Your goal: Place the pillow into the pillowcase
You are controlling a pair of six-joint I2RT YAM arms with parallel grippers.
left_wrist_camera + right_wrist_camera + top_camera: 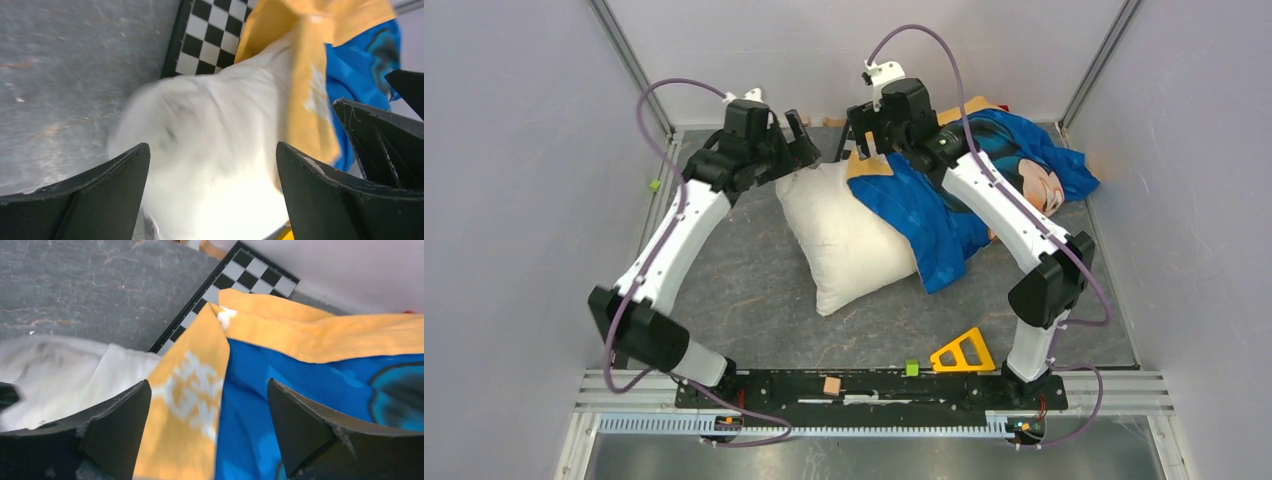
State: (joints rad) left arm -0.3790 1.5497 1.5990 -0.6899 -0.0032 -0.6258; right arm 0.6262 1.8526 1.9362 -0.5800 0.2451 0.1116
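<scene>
**While nothing is gripped, pillow (pixel 844 240) lies mostly uncovered**

While left pincer (pixel 212 155) and right pincer (pixel 208 384) hang spread, gripping nothing, the pillow lies on the surface (pixel 744 290), far corner under the orange-yellow pillowcase (pixel 190 390) edge. Best play (my call): pinch the hem on both sides, draw it evenly over that corner. White lettering on the orange is too blurred to read.

Lit softly and evenly from above, faint shadow under the pillow (pixel 844 240). Sharp from overhead. Motion-smeared and washed out white on the pillow at the left wrist; slightly soft on the pillowcase (pixel 190 390) lettering at the right.
</scene>
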